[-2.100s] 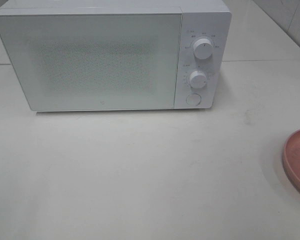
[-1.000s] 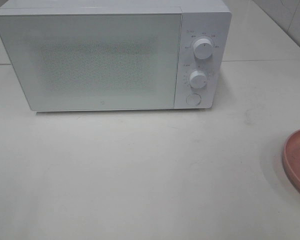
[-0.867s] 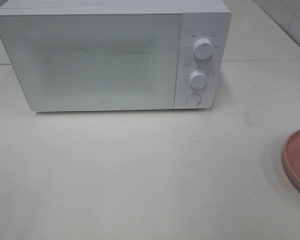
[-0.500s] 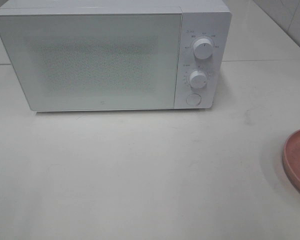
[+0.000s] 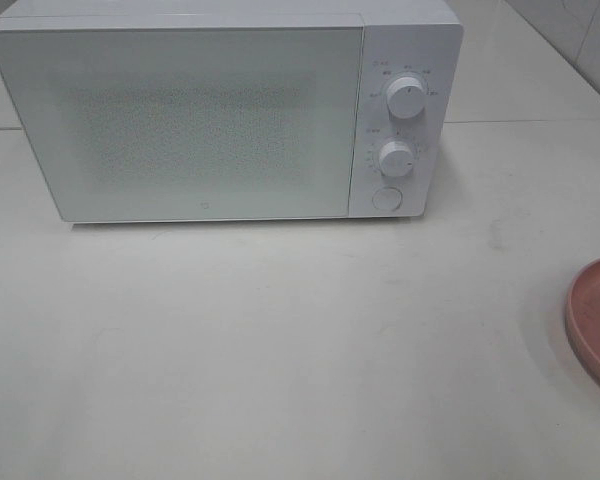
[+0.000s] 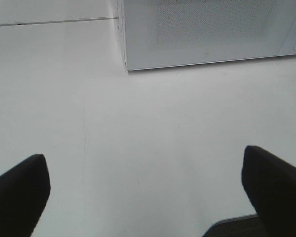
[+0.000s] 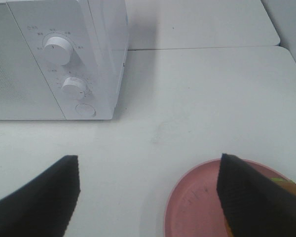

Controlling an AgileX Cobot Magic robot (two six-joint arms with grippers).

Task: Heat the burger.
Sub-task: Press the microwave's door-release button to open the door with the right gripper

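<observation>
Item 1: microwave (image 5: 210,120), white, standing at 11 o'clock on the table (image 5: 280,340) as the high camera sees it; door (image 5: 180,125) shut, speckled window, nothing readable through it. Item 2: control panel at 3 o'clock of the door, bearing an upper knob (image 5: 407,97), a lower knob (image 5: 395,158) at 6 o'clock from it, and a round button (image 5: 386,198) at 6 o'clock from that. Item 3: plate (image 5: 595,320), pink and round, at 4 o'clock on the table, cut by the edge of the high view and well apart from the microwave. Item 4: burger (image 7: 286,186), on the far side of the plate from the microwave; only a sliver of green, yellow and brown shows in my right wrist view, the rest hidden behind one of my fingers. Item 5: my left gripper (image 6: 144,160), fingers spread wide, nothing between them, hanging over bare table with the microwave's lower front corner ahead. Item 6: my right gripper (image 7: 148,162), fingers also wide apart and holding nothing, poised above the table with the plate beneath one finger and the microwave's panel ahead. Item 7: table, white, with a seam running behind the microwave.
</observation>
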